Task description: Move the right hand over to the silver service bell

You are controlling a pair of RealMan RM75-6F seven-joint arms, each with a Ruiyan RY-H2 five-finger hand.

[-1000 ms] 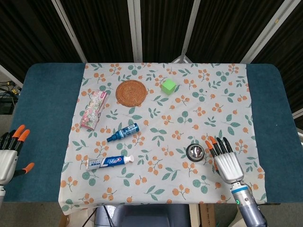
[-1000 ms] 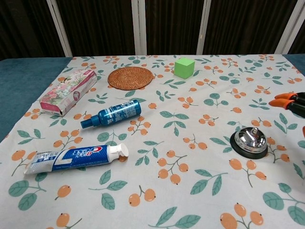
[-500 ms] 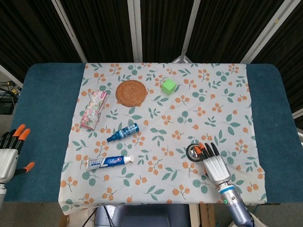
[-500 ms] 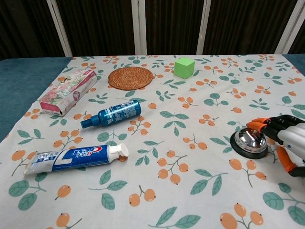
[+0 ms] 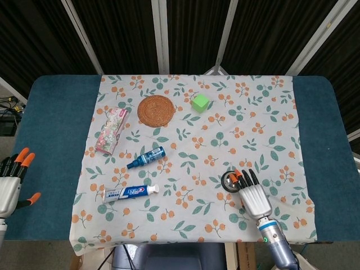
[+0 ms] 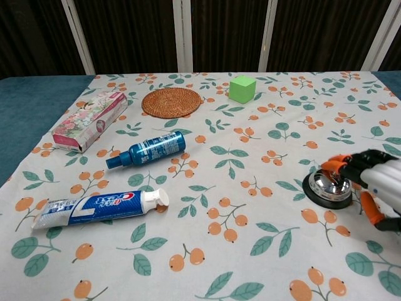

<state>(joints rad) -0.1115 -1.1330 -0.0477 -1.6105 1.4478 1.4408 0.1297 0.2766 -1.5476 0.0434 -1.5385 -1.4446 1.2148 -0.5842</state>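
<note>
Step in hand: bringing the right robot hand over the silver service bell. Judged nearly done, not yet centred.

Handling advice: best finished with a small shift toward the robot's left and slightly forward, so that the palm, not only the fingertips, ended above the dome. Best kept level and clear of the top button, to avoid ringing it or nudging the base across the cloth. No downward press called for by the task.

Right robot hand: found at the bell's right side, fingers extended and lying side by side, nothing held. In the chest view, seen reaching over the right rim of the bell with orange tips; whether touching the metal could not be told.

Left robot hand: kept well apart at the left edge of the worktop, fingers extended, thumb spread, nothing held.

Task's thing: placed on the floral cloth, front right area of the worktop, well apart from the toothpaste tube and the blue spray bottle. Looked polished and mirror-bright, domed, with a small knob at the crown, seated on a round black base. Stood upright and flat on the cloth
</note>
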